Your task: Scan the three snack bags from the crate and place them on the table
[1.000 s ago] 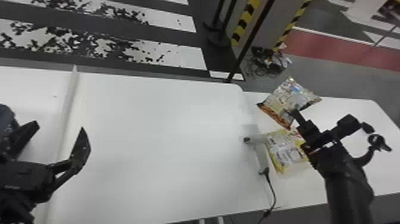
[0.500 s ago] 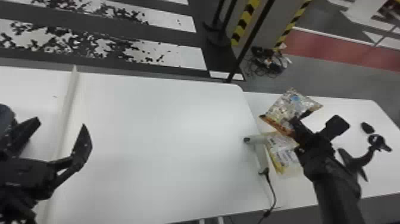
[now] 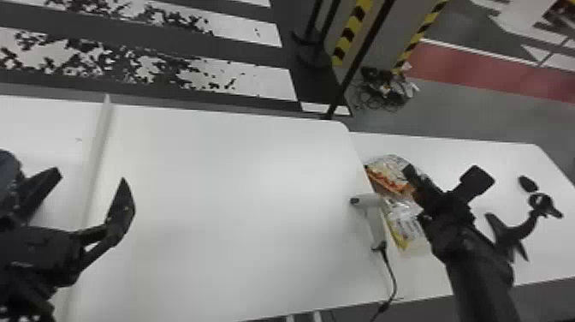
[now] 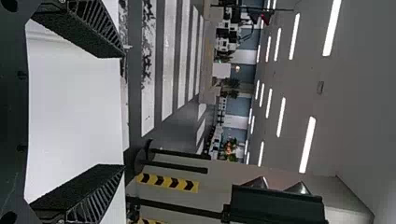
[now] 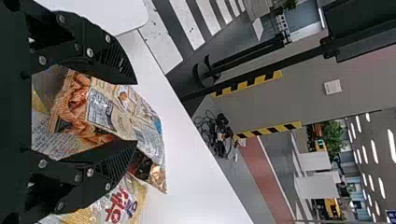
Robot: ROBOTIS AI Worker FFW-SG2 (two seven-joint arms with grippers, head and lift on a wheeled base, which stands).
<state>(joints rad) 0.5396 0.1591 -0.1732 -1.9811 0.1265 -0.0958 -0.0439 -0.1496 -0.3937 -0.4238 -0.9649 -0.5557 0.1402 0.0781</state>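
Note:
My right gripper (image 3: 414,193) stands low over the table at the right, by the snack bag with orange print (image 3: 387,182). In the right wrist view my right gripper (image 5: 137,112) has its fingers apart, and this bag (image 5: 126,109) shows between and past them. Partly beneath it is a yellow snack bag (image 3: 402,236), whose red lettering shows in the right wrist view. A pale handheld scanner (image 3: 375,222) sits just left of the bags. My left gripper (image 3: 91,176) is parked open at the far left; in the left wrist view my left gripper (image 4: 124,111) holds nothing.
A large white table (image 3: 239,192) spans the middle, with a raised divider (image 3: 99,141) near its left side. The scanner's black cord (image 3: 391,274) runs to the front edge. A black stand (image 3: 513,227) rests on the right table. Striped posts stand behind.
My right gripper has gone down with the orange-print bag, which was held up before and now lies lower, over the yellow one. The left arm has kept still.

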